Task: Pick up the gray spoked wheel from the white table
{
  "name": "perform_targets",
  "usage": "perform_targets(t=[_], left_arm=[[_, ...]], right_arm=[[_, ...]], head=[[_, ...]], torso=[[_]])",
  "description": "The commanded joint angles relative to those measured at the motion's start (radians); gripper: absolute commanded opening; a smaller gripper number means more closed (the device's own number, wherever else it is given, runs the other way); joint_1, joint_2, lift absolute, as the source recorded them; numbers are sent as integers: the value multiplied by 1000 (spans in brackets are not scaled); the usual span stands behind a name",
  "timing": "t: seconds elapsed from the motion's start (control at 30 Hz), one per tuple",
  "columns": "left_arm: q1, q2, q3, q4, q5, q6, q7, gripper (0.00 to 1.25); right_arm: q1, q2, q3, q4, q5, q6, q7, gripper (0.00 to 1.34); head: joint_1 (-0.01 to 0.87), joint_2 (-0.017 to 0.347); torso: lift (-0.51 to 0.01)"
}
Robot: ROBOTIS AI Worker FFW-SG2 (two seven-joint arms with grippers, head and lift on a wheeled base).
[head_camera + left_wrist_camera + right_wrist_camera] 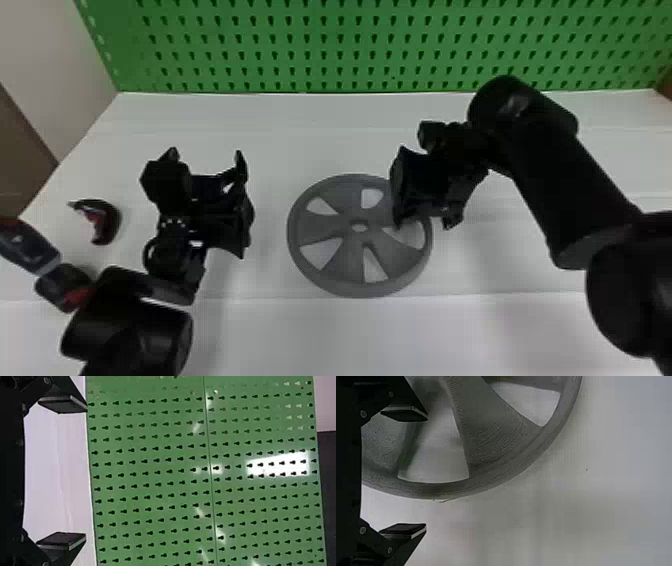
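Observation:
The gray spoked wheel (320, 226) lies flat on the white table (280, 330), near the middle of the head view. My right gripper (425, 223) is above the wheel's right side, pointing down with its fingers apart. In the right wrist view, the right gripper (426, 471) has one finger over the wheel (494, 439) and the other outside its rim, with nothing held between them. My left gripper (206, 155) is left of the wheel, open and facing forward. Nothing is between the fingers of the left gripper (85, 473) in the left wrist view.
A green pegboard (310, 47) stands along the table's back edge. On the far left lie a dark curved object (111, 220) with red on it and a dark tool with red parts (30, 247), close to the left arm.

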Motion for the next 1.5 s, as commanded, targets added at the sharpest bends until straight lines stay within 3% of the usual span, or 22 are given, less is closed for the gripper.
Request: perform_targets(t=[0.0,0.23,0.83,1.47], left_arm=[[0,0,0,0,0,0,0,1103],[-3,0,-3,2,0,0,2,1103],[-10,0,-8,5,-3,0,2,1103],[-10,0,-8,5,-3,0,2,1103]], right_arm=[[6,1,10,-1,1,-8,0,1037],[-2,1,28,1,31,1,0,1037],[-2,1,-33,56,-4,-6,0,1037],[-9,1,-24,56,19,-3,0,1009]], head=[[806,44],[806,44],[806,44],[806,44]], torso=[[-98],[-98],[-98],[-98]])
